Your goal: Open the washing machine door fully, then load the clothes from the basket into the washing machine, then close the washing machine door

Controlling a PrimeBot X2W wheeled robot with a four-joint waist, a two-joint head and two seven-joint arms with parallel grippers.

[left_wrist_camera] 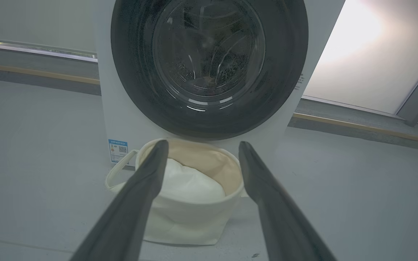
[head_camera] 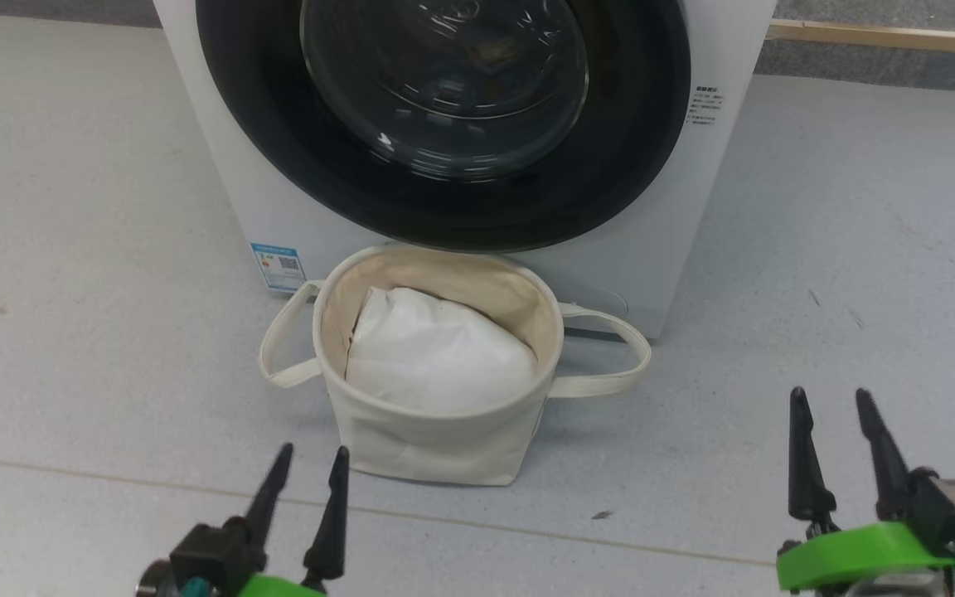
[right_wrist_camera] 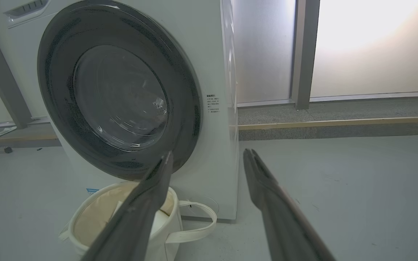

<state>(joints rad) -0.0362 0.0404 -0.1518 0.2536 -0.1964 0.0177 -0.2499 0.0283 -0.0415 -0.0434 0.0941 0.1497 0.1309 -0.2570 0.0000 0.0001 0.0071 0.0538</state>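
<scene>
The white washing machine (head_camera: 676, 215) stands straight ahead, and its washing machine door (head_camera: 444, 211), black-rimmed with a glass bowl, lies shut flush against the front. A dim tan patch shows behind the glass; I cannot tell what it is. The cream basket (head_camera: 436, 444) sits on the floor right under the door, with a bundle of white cloth (head_camera: 436, 352) inside. The clothes are in view. My left gripper (head_camera: 313, 452) hovers open and empty just short of the basket's near left side. Off to the basket's right, my right gripper (head_camera: 831, 394) is also open and empty.
Grey floor (head_camera: 71, 249) stretches on both sides of the machine, with a thin seam crossing near me. A wooden strip (head_camera: 892, 37) runs along the wall base at the back right. The basket's loop handles (head_camera: 610, 365) stick out sideways.
</scene>
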